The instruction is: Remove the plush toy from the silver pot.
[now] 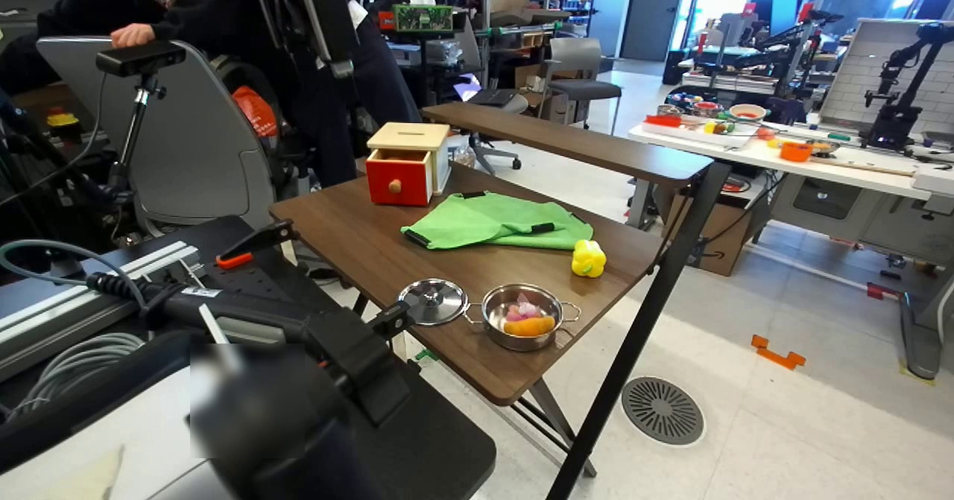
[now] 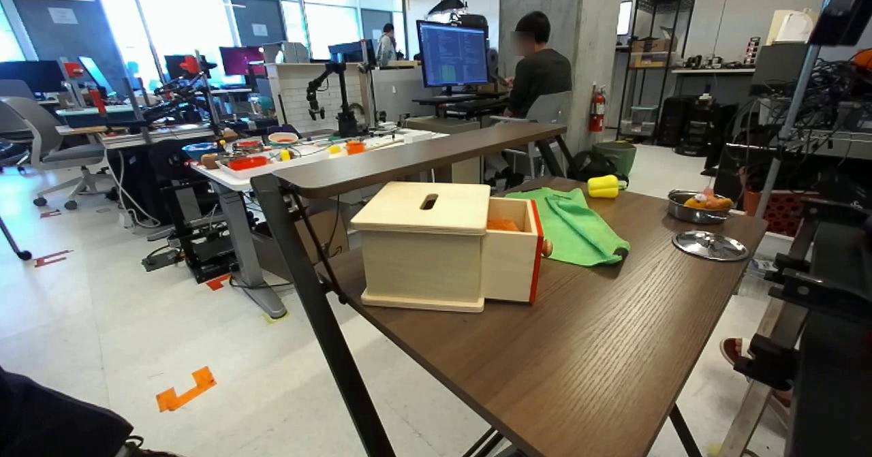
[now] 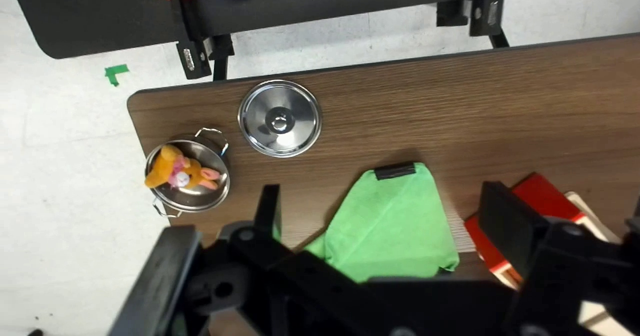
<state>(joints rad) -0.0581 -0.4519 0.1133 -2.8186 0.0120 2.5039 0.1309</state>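
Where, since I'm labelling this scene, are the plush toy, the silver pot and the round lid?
Plush toy (image 3: 193,170): wrist view, on its orange head.
Silver pot (image 1: 522,343): an exterior view, on its outer wall.
Lid (image 3: 280,120): wrist view, on its central knob.

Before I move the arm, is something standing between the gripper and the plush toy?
Nothing visible from above; the lid is off. Only the wall of the silver pot stands around the plush toy.

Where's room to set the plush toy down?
The widest bare stretch of table runs along the edge facing the black bench, from the lid past the green cloth and red drawer. A narrower strip separates lid from cloth. The corner is crowded: silver pot close beside the lid.
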